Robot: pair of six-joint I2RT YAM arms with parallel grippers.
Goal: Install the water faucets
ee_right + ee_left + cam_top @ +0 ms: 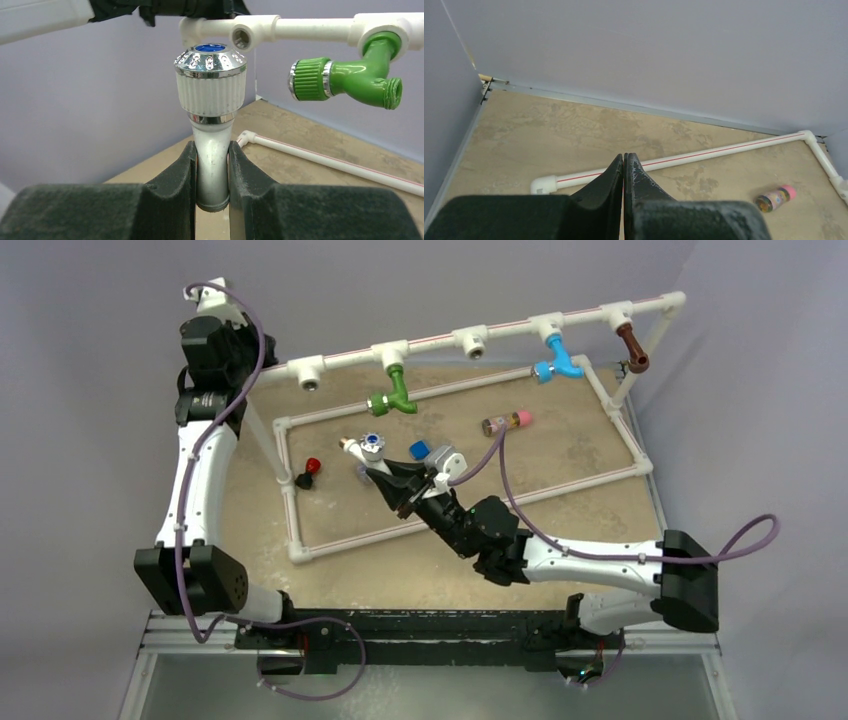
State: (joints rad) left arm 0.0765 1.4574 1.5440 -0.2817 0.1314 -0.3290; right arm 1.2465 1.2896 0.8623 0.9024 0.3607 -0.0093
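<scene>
My right gripper (377, 472) is shut on the white faucet (366, 447), gripping its grey stem, with the ribbed white knob and chrome-and-blue cap (210, 80) pointing away from the fingers (175, 175). It holds the faucet above the tan board, below the raised pipe. The green faucet (392, 395), the blue faucet (556, 361) and the brown faucet (631, 346) hang from T-fittings on that pipe. The green faucet also shows in the right wrist view (350, 80), with an open fitting socket (242, 36) to its left. My left gripper (624, 159) is shut and empty, up at the far left (258, 348).
Two T-fittings (310, 371) (472, 342) on the raised pipe have open sockets. A white pipe rectangle (440, 390) lies on the board. On the board lie a pink-capped bottle (508, 422), a small blue cube (419, 449) and a small red-and-black piece (308, 471).
</scene>
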